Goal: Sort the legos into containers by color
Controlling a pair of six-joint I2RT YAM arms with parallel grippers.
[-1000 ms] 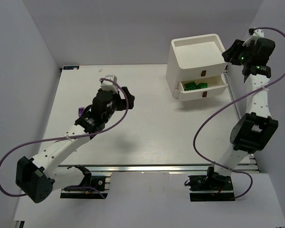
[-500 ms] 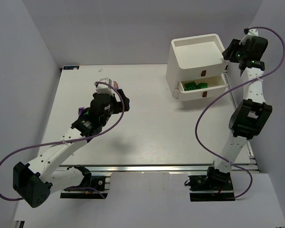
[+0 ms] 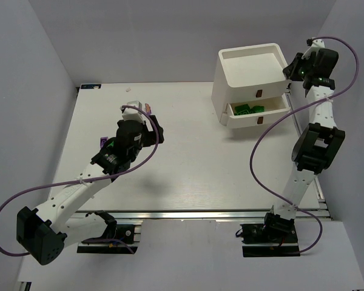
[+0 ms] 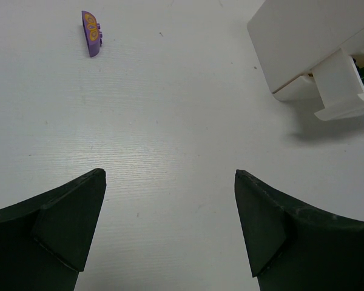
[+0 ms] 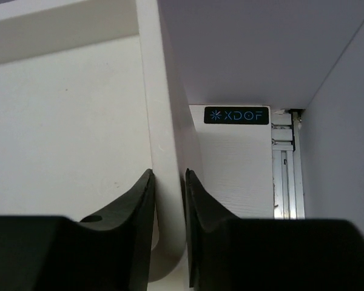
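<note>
The white stacked container unit [image 3: 246,82] stands at the back right. Its square top tray [image 3: 278,50] is open, and its pulled-out drawer [image 3: 278,104] holds green legos [image 3: 249,110]. My right gripper [image 3: 290,68] is shut on the tray's right wall [image 5: 161,121], one finger inside and one outside [image 5: 168,182]. My left gripper [image 4: 170,230] is open and empty above bare table, left of the middle [image 3: 148,121]. A purple lego with yellow studs [image 4: 91,33] lies ahead of it to the left. A purple piece [image 3: 102,142] shows beside the left arm.
The unit's corner [image 4: 309,42] and the open drawer's end [image 4: 346,85] are ahead and to the right of my left gripper. A black XDOF label [image 5: 236,115] and a metal rail [image 5: 285,163] lie behind the unit. Grey walls enclose the table.
My right gripper has come down and closed on the top tray's right wall. My left arm has shifted slightly.
</note>
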